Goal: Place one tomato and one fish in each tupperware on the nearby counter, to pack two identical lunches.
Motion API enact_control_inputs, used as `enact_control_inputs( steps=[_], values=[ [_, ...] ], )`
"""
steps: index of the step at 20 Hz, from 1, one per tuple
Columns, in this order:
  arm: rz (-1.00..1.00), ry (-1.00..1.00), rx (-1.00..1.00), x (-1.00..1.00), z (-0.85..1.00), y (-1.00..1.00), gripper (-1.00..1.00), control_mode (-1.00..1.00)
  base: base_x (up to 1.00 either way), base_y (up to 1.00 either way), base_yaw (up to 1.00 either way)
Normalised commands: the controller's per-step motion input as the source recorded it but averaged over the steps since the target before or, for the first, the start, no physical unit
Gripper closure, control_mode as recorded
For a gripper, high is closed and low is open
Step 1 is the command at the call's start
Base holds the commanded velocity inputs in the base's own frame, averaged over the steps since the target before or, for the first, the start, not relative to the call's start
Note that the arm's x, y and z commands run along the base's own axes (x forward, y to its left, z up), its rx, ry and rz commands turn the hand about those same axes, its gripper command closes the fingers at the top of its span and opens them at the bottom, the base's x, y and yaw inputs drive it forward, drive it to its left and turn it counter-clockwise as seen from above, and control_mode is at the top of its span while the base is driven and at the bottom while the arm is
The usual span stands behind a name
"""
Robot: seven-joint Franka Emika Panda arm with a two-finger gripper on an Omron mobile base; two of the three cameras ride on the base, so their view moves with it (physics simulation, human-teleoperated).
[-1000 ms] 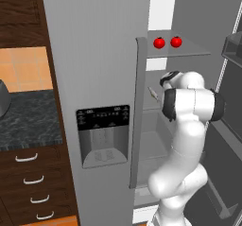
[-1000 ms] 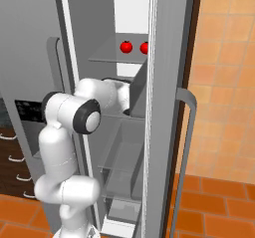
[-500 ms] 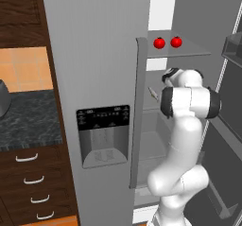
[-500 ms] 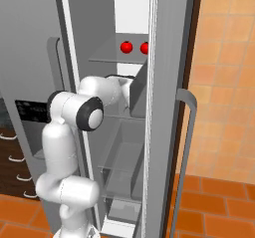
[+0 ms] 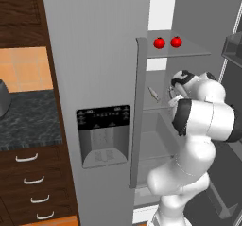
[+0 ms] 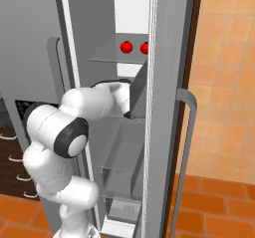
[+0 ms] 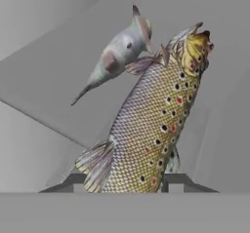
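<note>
Two red tomatoes (image 5: 159, 43) (image 5: 176, 42) sit side by side on the upper shelf of the open fridge, and show again as tomatoes (image 6: 126, 47) (image 6: 145, 48) from the right. My gripper (image 7: 124, 178) reaches in at the middle shelf, below them, and is shut on a speckled brown-silver fish (image 7: 151, 125) that stands up between the fingers. Beyond it on the shelf lies a second, plain grey fish (image 7: 117, 54). A thin fish (image 5: 153, 94) rests on that shelf just left of the gripper (image 5: 175, 95). The speckled counter (image 5: 28, 121) lies far left. The tupperware is out of view.
The fridge's grey left door (image 5: 101, 102) with its dispenser panel stands between the arm and the counter. The open right door (image 6: 167, 107) with a long handle hems in the arm on the other side. Dark drawers (image 5: 33, 182) sit under the counter. A steel appliance (image 5: 2, 99) is at the left edge.
The hand has shifted slightly to the right at the middle shelf and the elbow has dropped a little. The tomatoes have not moved.
</note>
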Motion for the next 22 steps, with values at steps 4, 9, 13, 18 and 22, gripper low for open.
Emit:
enact_control_inputs(
  steps=[4,9,13,18,22],
  values=[
    [0.23,0.12,-0.03,-1.0,0.57,0.57,1.0,-1.0,0.0,0.0,0.0],
    [0.17,0.02,-0.02,-1.0,0.62,0.34,1.0,-1.0,0.0,0.0,0.0],
    [0.03,-0.15,0.0,-1.0,0.39,-0.01,1.0,-1.0,0.0,0.0,0.0],
    [0.01,-0.22,0.0,-1.0,0.78,0.0,1.0,-1.0,0.0,0.0,0.0],
    [0.02,-0.13,0.0,-1.0,0.5,0.0,1.0,-1.0,0.0,0.0,0.0]
  ],
)
